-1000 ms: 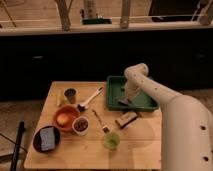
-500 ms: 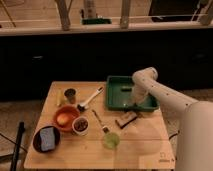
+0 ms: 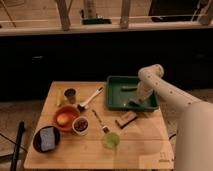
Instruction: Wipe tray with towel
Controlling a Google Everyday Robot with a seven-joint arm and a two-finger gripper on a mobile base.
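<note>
The gripper [image 3: 134,102] is hanging low inside the green rectangular plastic tray [image 3: 115,98], near its front-right corner; its grip cannot be told. The tray is sitting on the light wooden table [image 3: 137,147], at its right rear part.

Table [image 3: 137,147] with tray [image 3: 119,96], bowl [image 3: 65,118], cup [image 3: 111,141]; jaws in tray

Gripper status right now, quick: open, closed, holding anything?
Gripper: low inside the green tray, toward its front edge; whether it is open or closed, or holds anything, cannot be told.
</note>
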